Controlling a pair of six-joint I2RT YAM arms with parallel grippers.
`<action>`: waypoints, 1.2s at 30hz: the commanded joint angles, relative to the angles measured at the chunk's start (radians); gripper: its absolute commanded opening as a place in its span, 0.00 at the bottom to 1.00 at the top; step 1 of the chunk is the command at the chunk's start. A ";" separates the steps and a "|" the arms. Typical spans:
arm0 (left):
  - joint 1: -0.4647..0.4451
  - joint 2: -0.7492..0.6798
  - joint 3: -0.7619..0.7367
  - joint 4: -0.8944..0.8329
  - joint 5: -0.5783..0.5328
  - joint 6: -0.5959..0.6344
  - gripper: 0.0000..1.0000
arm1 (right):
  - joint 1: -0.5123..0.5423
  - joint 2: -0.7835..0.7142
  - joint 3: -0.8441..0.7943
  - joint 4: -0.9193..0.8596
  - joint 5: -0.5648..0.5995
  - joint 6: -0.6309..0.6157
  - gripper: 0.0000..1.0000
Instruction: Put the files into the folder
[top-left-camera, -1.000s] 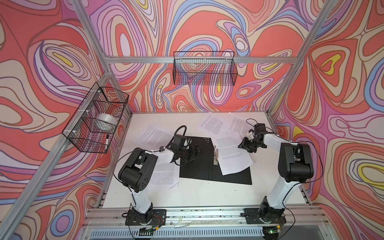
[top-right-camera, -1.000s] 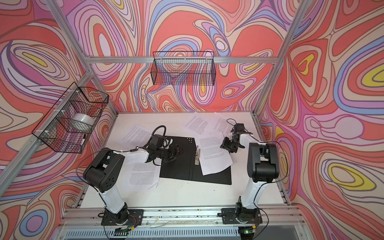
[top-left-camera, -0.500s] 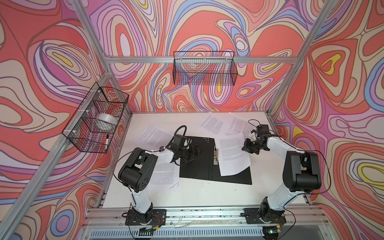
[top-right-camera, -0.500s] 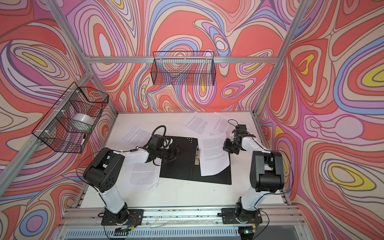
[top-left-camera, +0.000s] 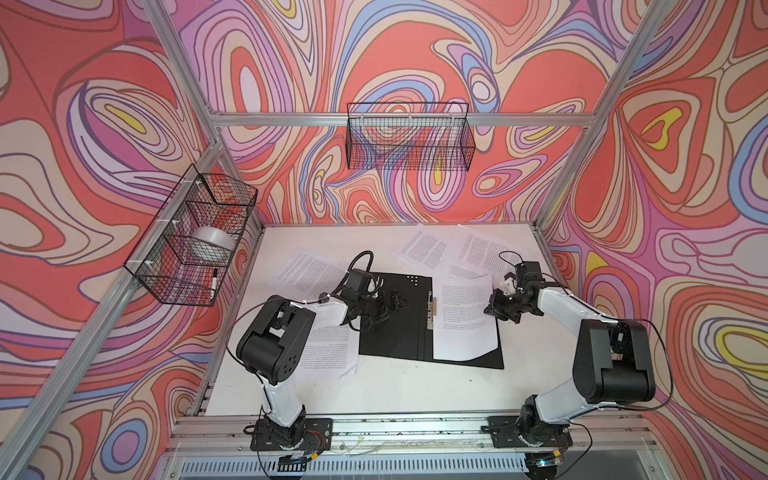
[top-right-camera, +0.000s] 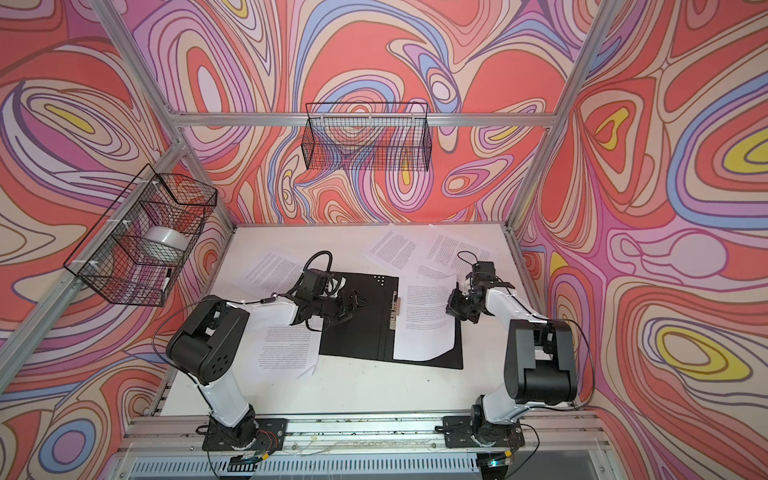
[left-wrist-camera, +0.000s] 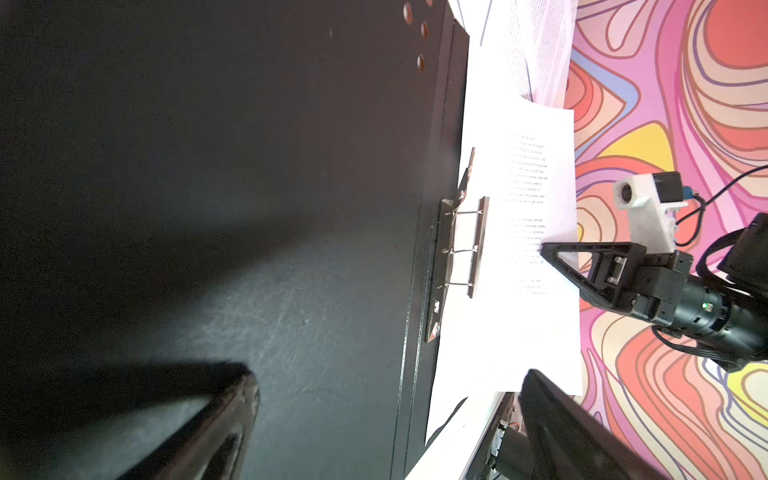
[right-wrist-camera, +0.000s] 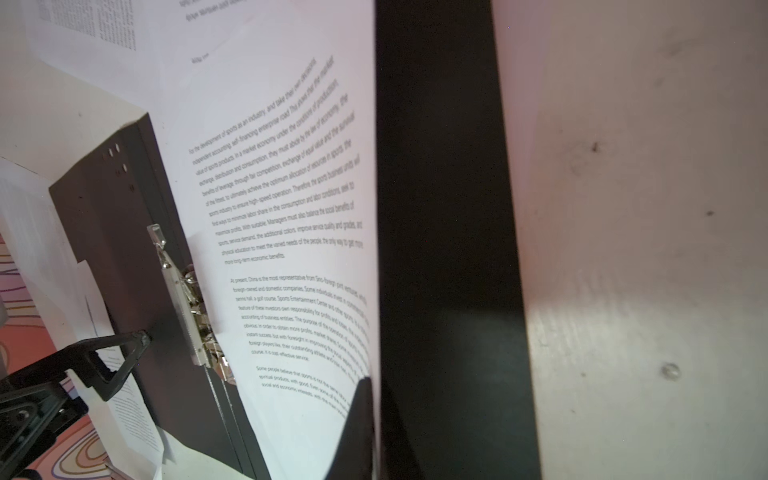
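Observation:
The folder (top-left-camera: 390, 328) lies open on the white table, black inside up, with its metal clip (top-left-camera: 432, 309) along the spine. One printed sheet (top-left-camera: 465, 324) covers the folder's right half, and my right gripper (top-left-camera: 493, 309) is shut on that sheet's right edge. The right wrist view shows the sheet (right-wrist-camera: 291, 208) pinched at the right gripper (right-wrist-camera: 376, 415), lifted off the black flap (right-wrist-camera: 444, 208). My left gripper (top-left-camera: 392, 305) hovers open over the folder's bare left half (left-wrist-camera: 249, 208), holding nothing. Other files lie loose at the back (top-left-camera: 424, 249), left (top-left-camera: 307, 272) and front left (top-left-camera: 332, 357).
A wire basket (top-left-camera: 191, 237) on the left wall holds a tape roll and a marker. Another wire basket (top-left-camera: 409, 141) hangs on the back wall. Aluminium frame posts stand at the table's corners, and a rail (top-left-camera: 395, 428) runs along its front edge.
My right gripper closed on the sheet's right edge and drew toward the front. The sheet swung from skewed to lying straight along the spine. The left arm stayed put.

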 joint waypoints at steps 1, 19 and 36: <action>0.019 0.080 -0.063 -0.210 -0.114 0.014 0.99 | -0.003 -0.027 0.001 0.016 -0.011 0.020 0.00; 0.021 0.095 -0.055 -0.207 -0.108 0.012 0.99 | -0.001 -0.049 -0.046 -0.001 -0.006 -0.012 0.00; 0.021 0.095 -0.069 -0.187 -0.103 0.003 0.99 | 0.002 -0.044 -0.042 0.005 -0.011 -0.013 0.00</action>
